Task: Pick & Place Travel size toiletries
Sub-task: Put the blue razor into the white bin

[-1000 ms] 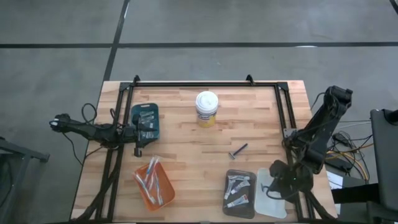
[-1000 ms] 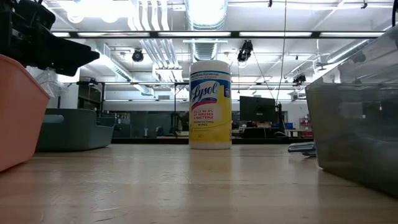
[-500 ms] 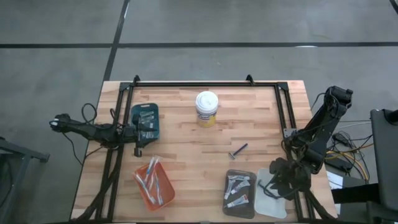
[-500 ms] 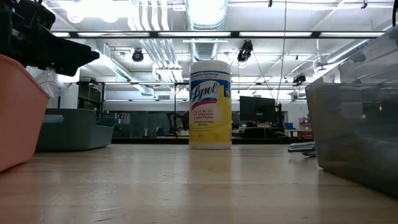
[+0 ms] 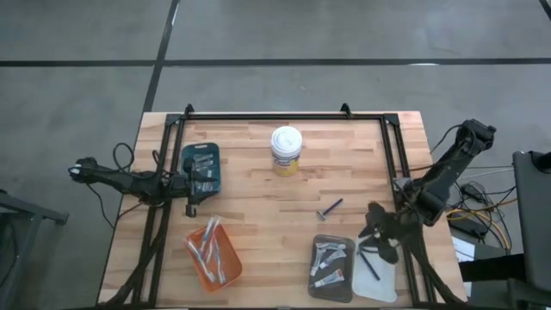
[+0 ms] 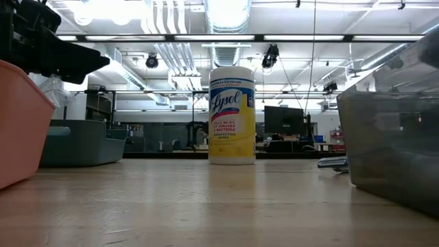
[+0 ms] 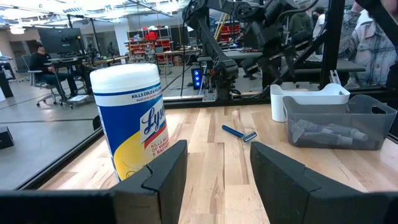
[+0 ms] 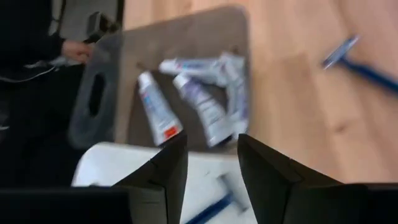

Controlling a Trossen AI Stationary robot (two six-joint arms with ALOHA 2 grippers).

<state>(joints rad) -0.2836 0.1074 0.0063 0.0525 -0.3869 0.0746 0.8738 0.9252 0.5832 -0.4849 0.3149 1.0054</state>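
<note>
The right wrist view showed the right gripper (image 8: 211, 180) with its fingers apart and nothing between them, hanging over the white tray (image 8: 155, 171). A blue-handled razor (image 8: 217, 198) lay in that tray directly below the fingertips, so the step in hand read as a drop just completed, with the arm free to leave. Just beyond the fingers sat the grey tray (image 8: 230, 28), holding several small toothpaste tubes (image 8: 158, 106). Farther out on the bare wood, well clear of both trays, lay a second razor (image 8: 351, 59).

In the high view that loose razor (image 5: 331, 207) sat ahead of the right gripper (image 5: 379, 237), toward the table's middle, between it and the white-lidded tub (image 5: 286, 150). It looked like the last stray item on that side. The next move would likely call for swinging forward past the grey tray, turning the fingers across the thin handle and coming down low enough to pinch it off the wood.

The left gripper (image 7: 214, 165) waited with its fingers spread and empty, by the teal tray (image 5: 201, 168).
</note>
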